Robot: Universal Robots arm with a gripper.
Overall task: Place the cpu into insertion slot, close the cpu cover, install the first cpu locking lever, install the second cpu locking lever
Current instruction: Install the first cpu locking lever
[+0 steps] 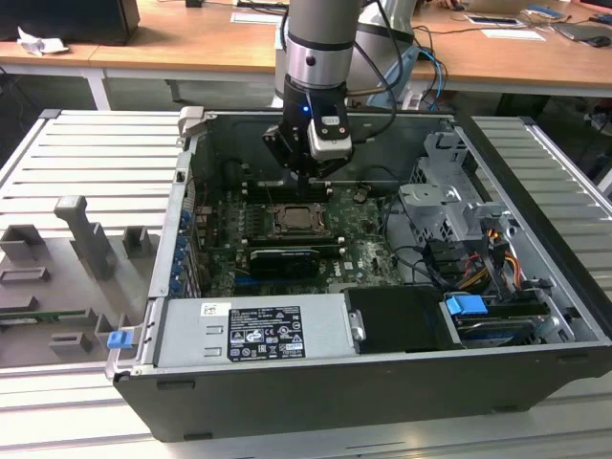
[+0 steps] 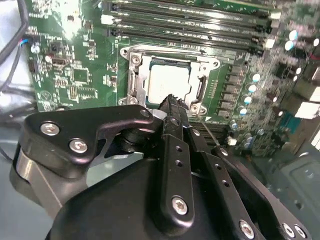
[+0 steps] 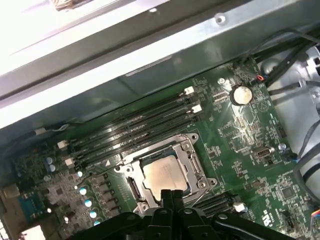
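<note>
The cpu (image 2: 167,82), a pale square chip, lies flat in the insertion slot (image 2: 200,90) on the green motherboard. The cpu cover (image 2: 134,75), a silver frame with a window, lies down around the chip. In the first wrist view the cpu (image 3: 162,175) and the cover (image 3: 189,150) sit just beyond my fingertips. A thin wire lever (image 2: 209,131) runs out from the socket's corner, and another thin wire lever (image 3: 100,172) is on the opposite side. My gripper (image 2: 172,100) hangs just above the socket's near edge, shut with nothing in it. In the exterior view the gripper (image 1: 311,175) hovers over the socket (image 1: 298,218).
Long black memory slots (image 2: 190,20) run beside the socket. A long black card (image 1: 284,260) stands in front of it. The power supply (image 1: 253,330), the drive cage (image 1: 445,206) with cables and the case walls (image 1: 186,182) close in the board. A coin battery (image 3: 242,94) sits nearby.
</note>
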